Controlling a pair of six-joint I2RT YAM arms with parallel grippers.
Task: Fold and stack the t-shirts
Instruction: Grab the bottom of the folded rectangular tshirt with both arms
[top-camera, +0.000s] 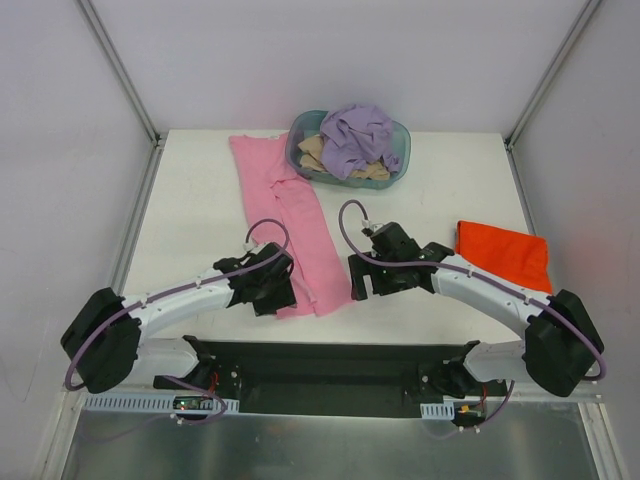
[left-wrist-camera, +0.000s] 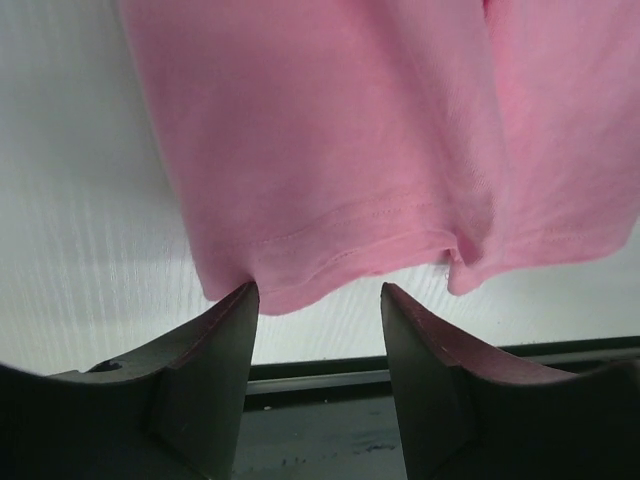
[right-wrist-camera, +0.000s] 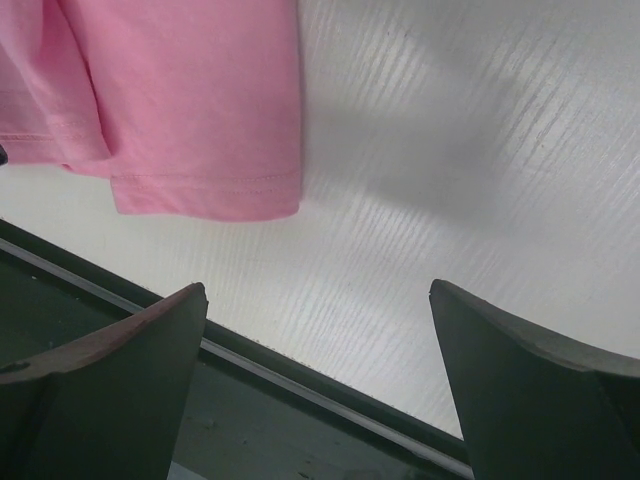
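A pink t-shirt (top-camera: 285, 215) lies folded into a long strip down the middle of the table. Its near hem (left-wrist-camera: 340, 270) reaches the tips of my left gripper (top-camera: 280, 300), whose jaws stand apart with the hem edge just between the tips (left-wrist-camera: 318, 290). The left fingertip (left-wrist-camera: 245, 300) touches the cloth. My right gripper (top-camera: 365, 280) hangs wide open (right-wrist-camera: 318, 288) over bare table, just right of the pink shirt's near corner (right-wrist-camera: 200, 110). An orange-red t-shirt (top-camera: 505, 255) lies folded at the right. Lavender (top-camera: 358, 135) and tan (top-camera: 372, 172) shirts are heaped in the basket.
The teal plastic basket (top-camera: 403, 160) stands at the back centre, touching the pink shirt's far end. A black rail (top-camera: 330, 365) runs along the near table edge between the arm bases. White walls close in the table on the left, the right and the back.
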